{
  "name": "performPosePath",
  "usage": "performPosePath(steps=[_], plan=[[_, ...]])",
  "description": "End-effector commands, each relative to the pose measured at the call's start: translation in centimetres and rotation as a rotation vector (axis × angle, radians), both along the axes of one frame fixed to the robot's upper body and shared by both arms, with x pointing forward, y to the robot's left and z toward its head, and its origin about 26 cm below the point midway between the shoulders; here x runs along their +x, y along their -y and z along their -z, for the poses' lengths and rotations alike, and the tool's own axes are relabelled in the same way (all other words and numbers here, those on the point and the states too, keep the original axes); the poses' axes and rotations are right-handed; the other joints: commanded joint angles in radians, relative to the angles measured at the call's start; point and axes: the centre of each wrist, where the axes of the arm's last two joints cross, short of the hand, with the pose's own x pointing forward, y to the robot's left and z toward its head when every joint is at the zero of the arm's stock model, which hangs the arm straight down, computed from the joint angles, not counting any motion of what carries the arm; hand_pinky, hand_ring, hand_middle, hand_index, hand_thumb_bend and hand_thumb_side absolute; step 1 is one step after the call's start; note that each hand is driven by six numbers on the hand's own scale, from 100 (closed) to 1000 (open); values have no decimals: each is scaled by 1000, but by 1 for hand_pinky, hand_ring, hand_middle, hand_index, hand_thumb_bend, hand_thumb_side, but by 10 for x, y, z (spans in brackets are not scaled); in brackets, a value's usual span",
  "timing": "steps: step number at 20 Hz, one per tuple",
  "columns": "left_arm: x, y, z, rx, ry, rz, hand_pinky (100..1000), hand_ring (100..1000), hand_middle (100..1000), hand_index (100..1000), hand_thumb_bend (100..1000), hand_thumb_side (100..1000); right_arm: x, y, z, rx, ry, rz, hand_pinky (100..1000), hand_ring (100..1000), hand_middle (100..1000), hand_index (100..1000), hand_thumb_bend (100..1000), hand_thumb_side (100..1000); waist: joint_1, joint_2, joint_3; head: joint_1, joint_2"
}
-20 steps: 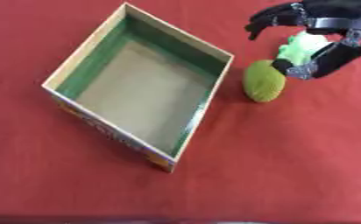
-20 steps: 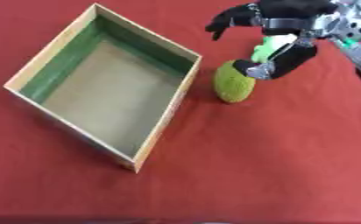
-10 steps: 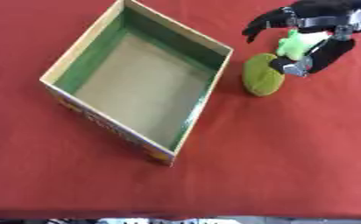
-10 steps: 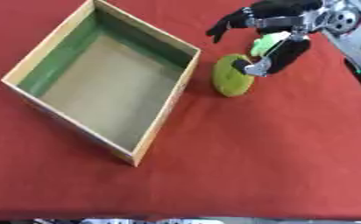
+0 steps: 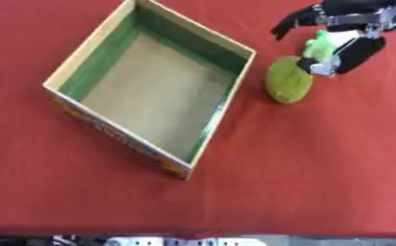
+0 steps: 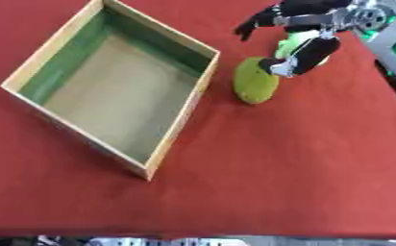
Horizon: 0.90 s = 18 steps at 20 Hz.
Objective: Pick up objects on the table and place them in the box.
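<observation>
Across the whole of both views spreads the red table (image 5: 319, 182), its near edge running along the bottom. On its left half sits the box (image 5: 56, 77), an open rectangular cardboard tray turned askew to the table's edges, so that one corner points toward the near edge and the opposite one toward the far edge. Its inner walls are green, its floor is plain brown, and printed colours show on the outer wall facing the near edge. Nothing lies inside it.

Just beside the box's right-hand wall, toward the far right part of the table, lies the green oval object (image 5: 287, 86), olive in colour with a dull, rough-looking surface. Its long axis runs roughly from the far edge toward the near edge, leaning slightly, and it rests on the cloth apart from the box wall by a narrow strip of red.

From the upper right corner comes the right hand (image 6: 306, 53), black with silver parts, reaching down and leftward. One finger (image 5: 287, 25) stretches out straight toward the far left, well above the oval. The thumb curves downward, and its tip meets the oval's far right end. Between finger and thumb, nearer the palm, shows a brighter green piece (image 5: 321, 44); what it is cannot be made out.
</observation>
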Motion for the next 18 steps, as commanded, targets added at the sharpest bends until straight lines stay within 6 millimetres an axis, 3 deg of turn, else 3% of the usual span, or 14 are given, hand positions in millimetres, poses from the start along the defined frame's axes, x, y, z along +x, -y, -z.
performPosePath(steps=[1, 7, 10, 15, 18], plan=[[-3, 2, -9, 7, 31, 13, 843, 797, 717, 911, 171, 703, 3, 9, -8, -118, 1, -44, 1000, 1000, 859, 1000, 100, 386, -3, -17, 1, -2, 6], [-3, 2, -10, 4, 34, 16, 844, 795, 715, 911, 172, 703, 4, 17, 4, -167, -30, -56, 1000, 1000, 864, 1000, 100, 443, -5, -17, 2, 5, 6], [-3, 2, -10, 3, 34, 18, 844, 795, 714, 911, 172, 703, 0, 21, 6, -174, -22, -61, 1000, 1000, 863, 1000, 100, 417, -6, -16, 2, 13, 6], [-3, 3, -10, 5, 31, 23, 844, 794, 713, 911, 170, 705, -8, 25, 12, -140, 19, -49, 984, 1000, 837, 1000, 100, 528, -4, -14, 3, 32, 6], [-3, 3, -10, 5, 29, 26, 844, 794, 713, 911, 167, 708, -8, 25, 14, -105, 48, -29, 959, 1000, 808, 998, 100, 511, -2, -14, 3, 34, 6]])
